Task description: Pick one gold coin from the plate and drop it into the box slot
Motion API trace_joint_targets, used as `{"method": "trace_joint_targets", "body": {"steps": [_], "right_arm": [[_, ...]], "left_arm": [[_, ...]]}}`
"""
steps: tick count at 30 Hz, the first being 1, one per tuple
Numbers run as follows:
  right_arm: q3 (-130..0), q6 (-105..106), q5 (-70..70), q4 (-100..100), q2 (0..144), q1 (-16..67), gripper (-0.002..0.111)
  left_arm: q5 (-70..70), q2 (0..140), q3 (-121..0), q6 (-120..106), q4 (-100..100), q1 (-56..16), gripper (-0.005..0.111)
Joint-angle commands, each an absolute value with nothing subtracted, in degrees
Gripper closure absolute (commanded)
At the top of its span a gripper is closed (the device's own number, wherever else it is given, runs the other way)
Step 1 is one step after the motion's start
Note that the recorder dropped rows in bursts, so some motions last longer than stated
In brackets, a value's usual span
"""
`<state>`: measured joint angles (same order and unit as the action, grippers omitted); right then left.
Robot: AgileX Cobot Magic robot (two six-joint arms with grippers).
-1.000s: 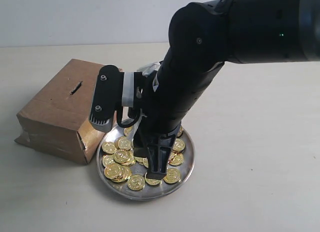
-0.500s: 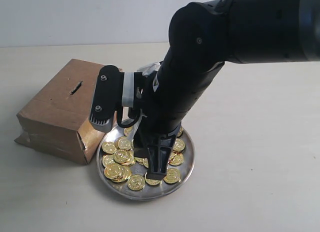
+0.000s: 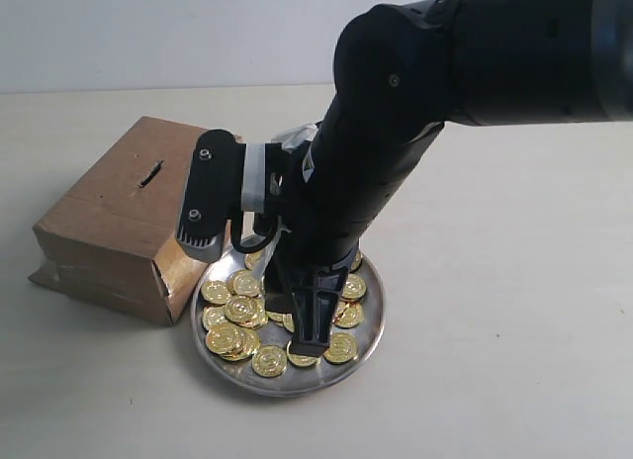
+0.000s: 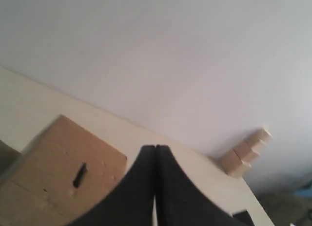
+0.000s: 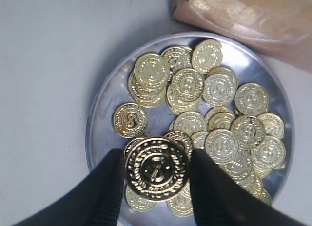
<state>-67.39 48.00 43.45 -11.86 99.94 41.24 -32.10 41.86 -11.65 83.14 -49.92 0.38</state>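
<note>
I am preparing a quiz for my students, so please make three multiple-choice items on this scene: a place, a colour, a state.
1. Where on the box is the slot cut? A) top face B) taped side C) front corner
2. What colour is the plate? A) red B) silver C) black
3. The right gripper is: A) open, empty B) out of view C) shut on a gold coin
Key: 1 A, the dark slit shows on top; 2 B, shiny bare metal; 3 C, the coin sits between its fingers.
</note>
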Motion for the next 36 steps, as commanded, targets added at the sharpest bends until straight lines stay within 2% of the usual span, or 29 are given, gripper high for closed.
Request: {"method": "trace_joint_targets", "body": {"steps": [1, 3, 5, 6, 7, 18, 23, 31, 36], "right_arm": [[-67.91, 48.0, 43.42, -12.14, 99.42, 41.32, 0.082], [-67.91, 48.0, 43.42, -12.14, 99.42, 41.32, 0.082], [-67.91, 48.0, 43.42, -12.14, 99.42, 41.32, 0.082], [-67.91, 48.0, 43.42, -12.14, 99.42, 41.32, 0.082], [-67.91, 48.0, 43.56, -12.14, 99.42, 41.32, 0.082], [-67.91, 48.0, 43.34, -11.8, 96.01, 41.32, 0.082], [-67.91, 48.0, 43.13, -11.8, 93.32, 41.32, 0.082], [-67.91, 48.0, 43.13, -11.92, 91.72, 41.32, 0.082], [-67.91, 48.0, 43.01, -11.92, 91.73, 41.32, 0.082]], "left_arm": [[-44.39, 53.85, -15.13, 92.71, -63.77, 0.0, 0.096], [-47.33, 57.54, -16.69, 95.7, -67.9, 0.0, 0.085], [-49.17, 61.84, -18.56, 98.66, -70.77, 0.0, 0.06], [-49.17, 63.11, -19.21, 100.2, -71.56, 0.0, 0.052], [-49.3, 63.84, -19.64, 101.31, -71.91, 0.0, 0.048], [-58.17, 69.4, -27.34, 118.1, -91.33, 0.0, 0.05], [-63.95, 72.51, -27.45, 119.03, -91.5, 0.03, 0.05], [-64.92, 79.08, -27.45, 118.85, -90.78, -0.21, 0.05], [-63.62, 82.81, -32.94, 118.65, -91.12, -8.56, 0.05]]}}
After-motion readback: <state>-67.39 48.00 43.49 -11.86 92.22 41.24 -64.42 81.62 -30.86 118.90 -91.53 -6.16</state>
